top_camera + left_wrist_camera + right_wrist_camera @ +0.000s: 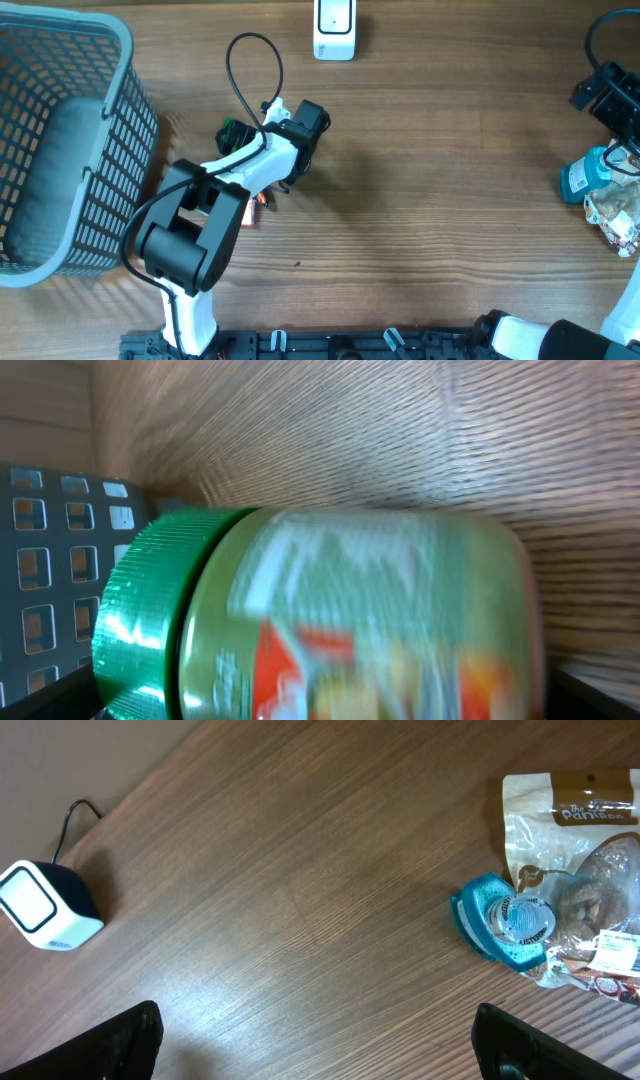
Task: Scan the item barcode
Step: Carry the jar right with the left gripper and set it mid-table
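Jar (pixel 380 620), green lid (pixel 140 610) at nine o'clock, is judged rigid, slippery, best gripped mid-body; left gripper (pixel 285 140) is wide open, right gripper (pixel 320 1045) is spread wide.

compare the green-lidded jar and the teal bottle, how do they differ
The green-lidded jar lies on its side beside the basket; the teal bottle sits at the far right against a snack bag. The jar's lid is green and ribbed; the bottle's cap is clear. Both rest on the wooden table.
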`<action>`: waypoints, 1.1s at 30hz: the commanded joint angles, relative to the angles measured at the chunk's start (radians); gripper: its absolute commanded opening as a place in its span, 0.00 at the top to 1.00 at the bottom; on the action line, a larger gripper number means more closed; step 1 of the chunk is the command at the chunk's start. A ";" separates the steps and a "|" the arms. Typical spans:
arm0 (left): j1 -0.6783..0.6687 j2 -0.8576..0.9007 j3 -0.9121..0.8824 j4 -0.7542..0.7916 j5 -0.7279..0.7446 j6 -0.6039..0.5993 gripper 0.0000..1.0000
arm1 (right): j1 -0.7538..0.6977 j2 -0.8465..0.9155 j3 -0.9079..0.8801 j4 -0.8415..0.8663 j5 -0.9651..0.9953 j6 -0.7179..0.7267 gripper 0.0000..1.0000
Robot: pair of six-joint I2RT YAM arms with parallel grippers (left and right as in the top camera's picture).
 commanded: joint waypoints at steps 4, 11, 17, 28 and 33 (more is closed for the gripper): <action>-0.050 0.013 -0.005 0.001 -0.010 -0.014 0.00 | 0.004 0.007 0.003 -0.001 -0.018 0.007 0.01; -0.142 0.013 -0.005 -0.003 -0.009 -0.018 0.00 | 0.004 0.007 0.003 -0.001 -0.017 0.006 0.01; -0.275 0.013 -0.005 -0.003 -0.009 -0.018 0.00 | 0.004 0.007 0.003 -0.001 -0.017 0.006 0.01; -0.436 0.013 -0.005 -0.062 -0.009 -0.017 0.00 | 0.004 0.007 0.003 -0.005 -0.017 0.006 0.01; -0.502 0.011 -0.005 -0.083 0.005 -0.018 0.00 | 0.004 0.007 0.003 -0.005 -0.017 0.006 0.01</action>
